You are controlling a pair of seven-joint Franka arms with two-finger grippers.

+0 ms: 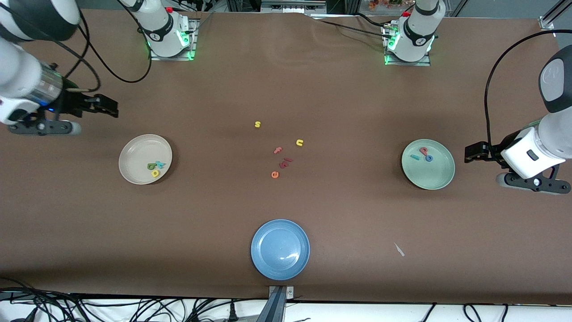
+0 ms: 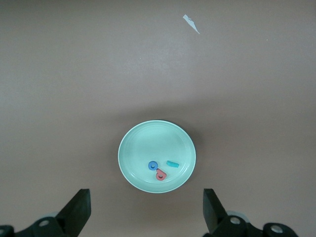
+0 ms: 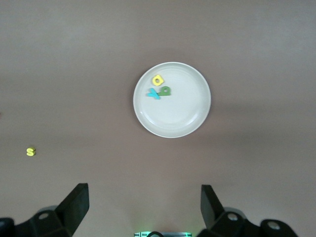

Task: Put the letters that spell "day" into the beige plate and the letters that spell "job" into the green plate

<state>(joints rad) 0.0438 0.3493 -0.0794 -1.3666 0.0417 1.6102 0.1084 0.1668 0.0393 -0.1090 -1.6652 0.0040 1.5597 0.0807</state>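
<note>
The beige plate (image 1: 136,154) (image 3: 177,113) lies toward the right arm's end of the table. In it are an olive-green letter (image 1: 151,166) (image 3: 165,90), a yellow letter (image 1: 155,173) (image 3: 157,80) and a teal "y" (image 1: 160,165) (image 3: 153,94). The green plate (image 1: 431,174) (image 2: 148,143) lies toward the left arm's end and holds a teal "j" (image 1: 414,157) (image 2: 172,164), a blue "o" (image 1: 429,158) (image 2: 153,166) and a pink-red letter (image 1: 423,151) (image 2: 161,175). My right gripper (image 1: 109,107) (image 3: 144,210) hangs open and empty over bare table beside the beige plate. My left gripper (image 1: 473,152) (image 2: 146,212) hangs open and empty beside the green plate.
Loose letters lie mid-table: a yellow "s" (image 1: 257,124) (image 3: 30,152), a yellow "u" (image 1: 299,142), a pink "f" (image 1: 277,150), an orange "e" (image 1: 275,175) and small red pieces (image 1: 286,163). A blue plate (image 1: 263,264) sits near the front edge. A white scrap (image 1: 399,249) (image 2: 191,23) lies on the table.
</note>
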